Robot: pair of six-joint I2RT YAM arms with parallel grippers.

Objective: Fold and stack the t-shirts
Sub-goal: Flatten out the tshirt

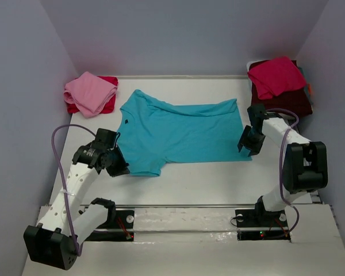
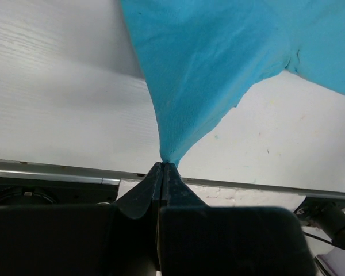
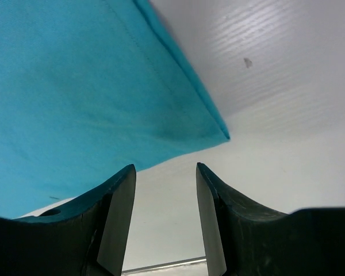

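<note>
My left gripper is clamped tight, the jaws meeting with a small peak of the turquoise shirt pinched at their tips. From the left wrist view the cloth rises from that pinch in a taut cone and runs off the top and right edges, so I cannot tell there which part I hold. From above, my wrist covers the tips; they sit at the shirt's near left corner, by the sleeve.

My right gripper stands about half open with nothing between the jaws, only bare table showing in the gap. The shirt's near right corner lies just beyond the tips, apart from them. From above, that corner shows just beside the gripper.

The turquoise shirt lies spread across the middle of the table, collar to the left, its far edge rolled over in a soft fold.

At the far left corner a pink shirt is heaped on a red shirt, which shows only at its edges. At the far right a crimson shirt lies crumpled on a dark maroon shirt, whose near side my right arm cuts off. Slivers of other colours at that pile's right edge are too small to make out.
</note>
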